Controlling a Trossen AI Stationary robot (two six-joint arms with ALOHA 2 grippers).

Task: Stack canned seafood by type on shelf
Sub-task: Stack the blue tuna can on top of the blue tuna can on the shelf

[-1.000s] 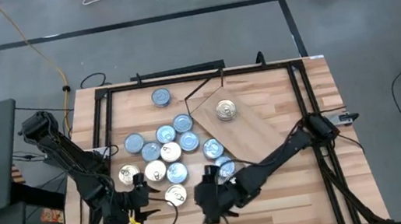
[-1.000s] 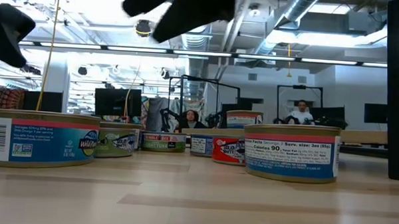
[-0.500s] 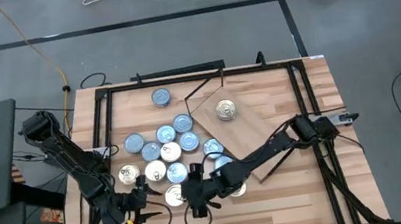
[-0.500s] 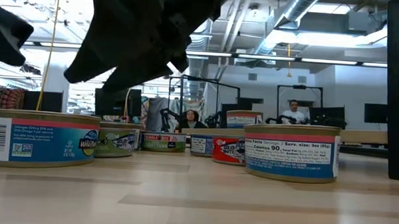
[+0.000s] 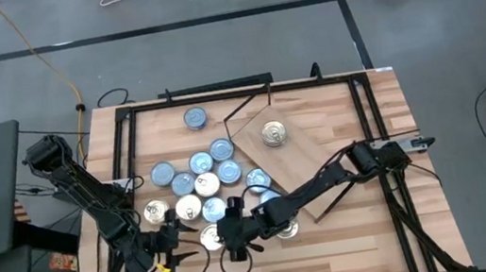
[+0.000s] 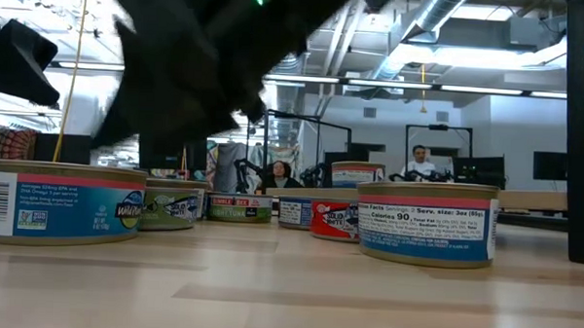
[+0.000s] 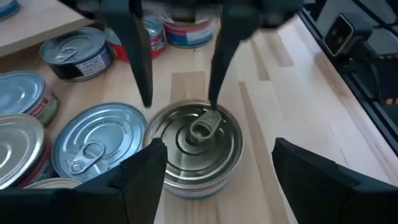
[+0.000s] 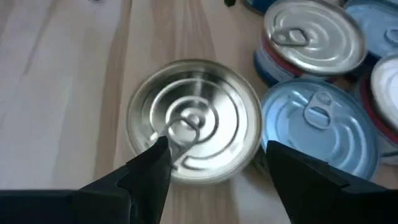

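Dark fingers of the right gripper (image 5: 231, 236) stand spread on either side of a silver-lidded tin (image 8: 194, 129), hovering over it without gripping it. That tin sits at the front edge of the cluster of canned seafood (image 5: 201, 175), towards the table's front edge. The left gripper (image 5: 171, 246) waits just beside the same tin on its other side, jaws also apart and holding nothing; its wrist view shows the tin (image 7: 197, 140) between its fingers and the right gripper's two fingers (image 7: 138, 56) poised above. Behind and to the right of the cluster lies the light-wood shelf (image 5: 298, 152), angled, with one gold-lidded tin (image 5: 272, 134) on it.
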